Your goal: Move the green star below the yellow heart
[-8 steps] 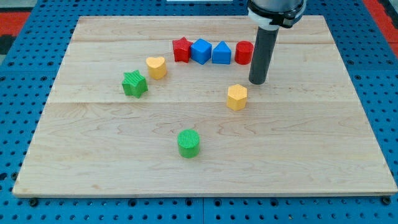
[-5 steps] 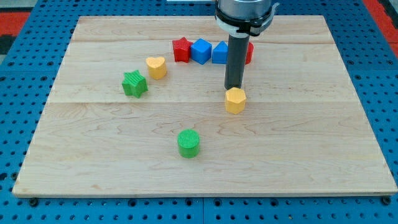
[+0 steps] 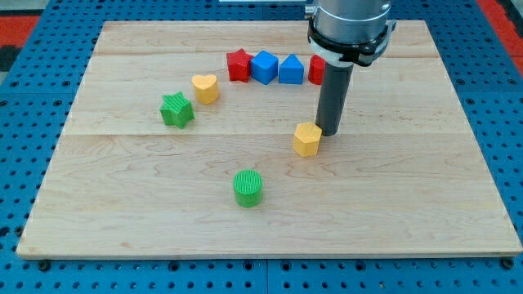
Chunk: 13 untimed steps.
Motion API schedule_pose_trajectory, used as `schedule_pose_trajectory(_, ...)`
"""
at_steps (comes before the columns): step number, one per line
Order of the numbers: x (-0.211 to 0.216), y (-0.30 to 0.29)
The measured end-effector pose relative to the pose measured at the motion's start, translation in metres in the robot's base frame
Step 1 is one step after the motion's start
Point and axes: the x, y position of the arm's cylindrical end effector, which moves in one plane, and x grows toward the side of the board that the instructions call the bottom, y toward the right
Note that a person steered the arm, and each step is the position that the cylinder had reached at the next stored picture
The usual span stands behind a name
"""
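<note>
Eight small plastic blocks sit on the pale wooden board [image 3: 425, 204], and the task's two have not been touched. My tip [image 3: 328, 133] is touching, or all but touching, the upper right edge of a yellow hexagonal block [image 3: 307, 139], which has no part in this job. I have no pincer on this rig, only the dark rod, so there is nothing to open or close and nothing held.

Well to the view's left of my tip and slightly higher lies the green star block [image 3: 176, 109]; the yellow heart block [image 3: 205, 87] is just beside it, up and to its right. So I judge I am in the approach step. Next I should leave the hexagon, cross left, get on the star's left side and nudge it right and downward until it sits beneath the heart.

Counting: two green (star, ridged green cylinder [image 3: 248, 188] down-left of my tip), two yellow, two blue blocks [image 3: 263, 67] [image 3: 291, 70], and two red, one a red star-like block [image 3: 238, 64], the other a red block [image 3: 315, 70] partly hidden behind the rod. That makes eight.
</note>
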Motion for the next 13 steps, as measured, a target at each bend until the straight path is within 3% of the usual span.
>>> schedule_pose_trajectory(3,-0.001,-0.023)
schedule_pose_trajectory(5,-0.002,-0.005)
schedule_pose_trajectory(10,0.012,-0.052)
schedule_pose_trajectory(11,-0.001,-0.042)
schedule_pose_trajectory(13,0.048,-0.037)
